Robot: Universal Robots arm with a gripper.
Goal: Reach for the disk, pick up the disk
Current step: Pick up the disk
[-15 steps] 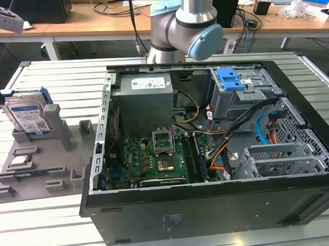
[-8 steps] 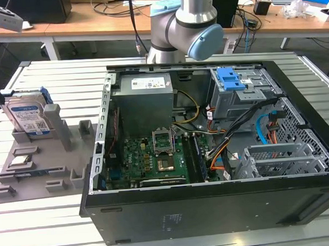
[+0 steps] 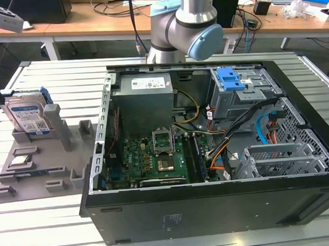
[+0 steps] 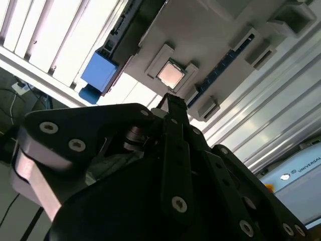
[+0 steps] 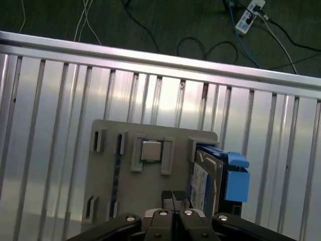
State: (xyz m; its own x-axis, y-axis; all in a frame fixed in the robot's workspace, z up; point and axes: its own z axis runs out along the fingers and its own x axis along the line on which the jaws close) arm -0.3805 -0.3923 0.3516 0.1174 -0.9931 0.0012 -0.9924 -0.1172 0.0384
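Note:
The disk (image 3: 26, 116) stands on edge in a grey holder (image 3: 56, 161) on the slatted table, at the exterior view's left. It is silver-grey with a white-and-blue label and a bright blue bracket. In the first wrist view the disk (image 5: 206, 176) is seen edge-on with its blue bracket (image 5: 235, 178) alongside. My gripper (image 5: 173, 197) hangs above the holder, a little to one side of the disk and apart from it. Its two fingers are shut together with nothing between them. In the second wrist view the gripper (image 4: 173, 104) points toward the holder, and the blue bracket (image 4: 99, 73) lies off to the side.
A small square silver processor chip (image 5: 151, 149) sits in a slot of the holder near the disk. An open computer case (image 3: 210, 148) with a blue-latched drive cage (image 3: 232, 80) takes up the table's middle and right. Cables lie on the floor beyond the table's edge.

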